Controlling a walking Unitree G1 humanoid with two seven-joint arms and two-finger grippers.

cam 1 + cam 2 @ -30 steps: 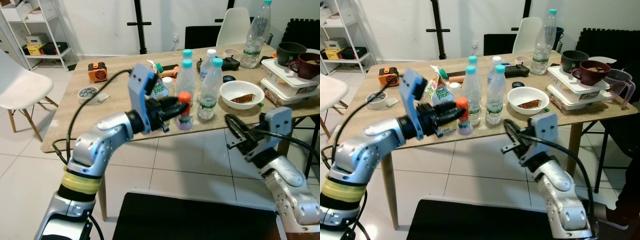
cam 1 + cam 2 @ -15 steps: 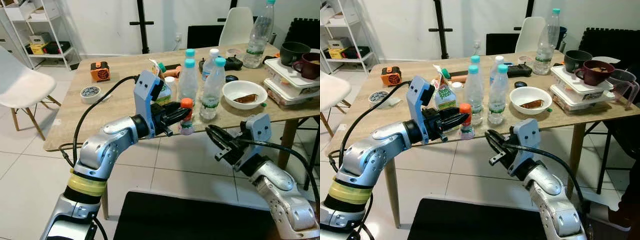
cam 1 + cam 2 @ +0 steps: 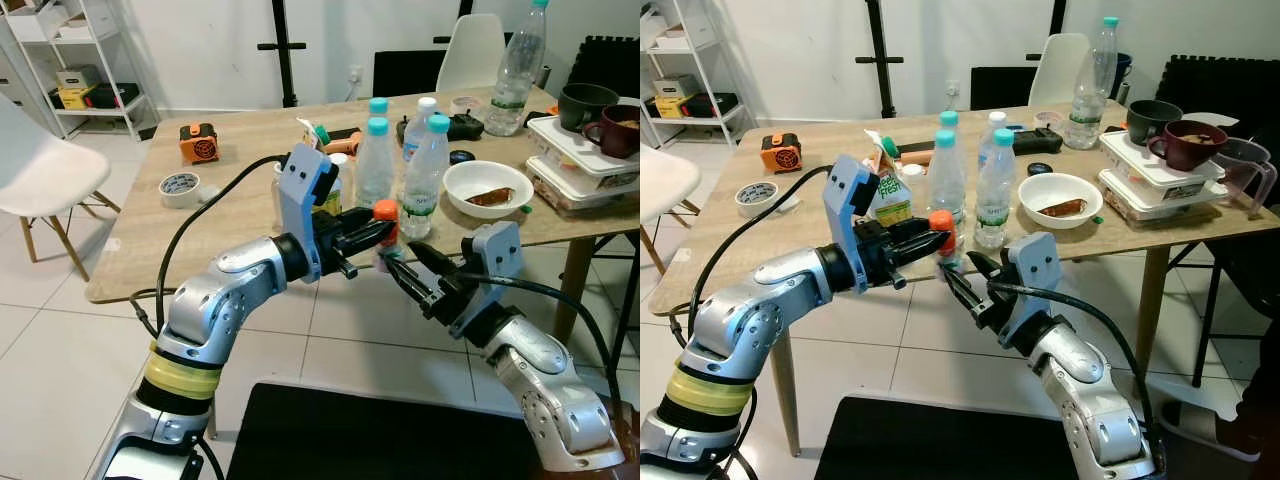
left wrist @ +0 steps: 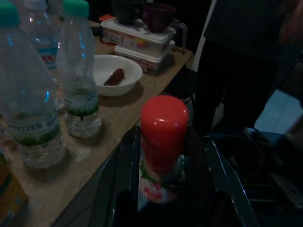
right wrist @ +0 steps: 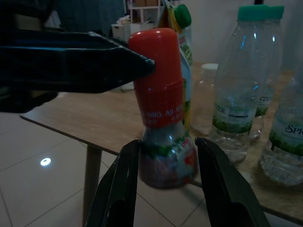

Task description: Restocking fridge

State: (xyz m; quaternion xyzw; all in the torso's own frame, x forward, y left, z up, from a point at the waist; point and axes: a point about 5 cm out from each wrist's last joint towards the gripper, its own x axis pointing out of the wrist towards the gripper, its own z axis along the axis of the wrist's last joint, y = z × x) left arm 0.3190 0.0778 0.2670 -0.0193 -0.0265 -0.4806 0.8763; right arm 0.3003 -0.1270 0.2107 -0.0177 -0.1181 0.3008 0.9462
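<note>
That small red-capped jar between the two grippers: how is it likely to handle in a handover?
The red-capped jar looks rigid, so it should not give under the left gripper. Its cap is smooth and rounded, so it may slip. The right gripper brackets the wider base, probably the steadier hold.

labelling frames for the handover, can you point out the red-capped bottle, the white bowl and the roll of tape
red-capped bottle (image 5: 158,71): right wrist view, on its red cap.
white bowl (image 3: 512,195): left eye view, on its right rim.
roll of tape (image 3: 179,186): left eye view, on the ring's near wall.
</note>
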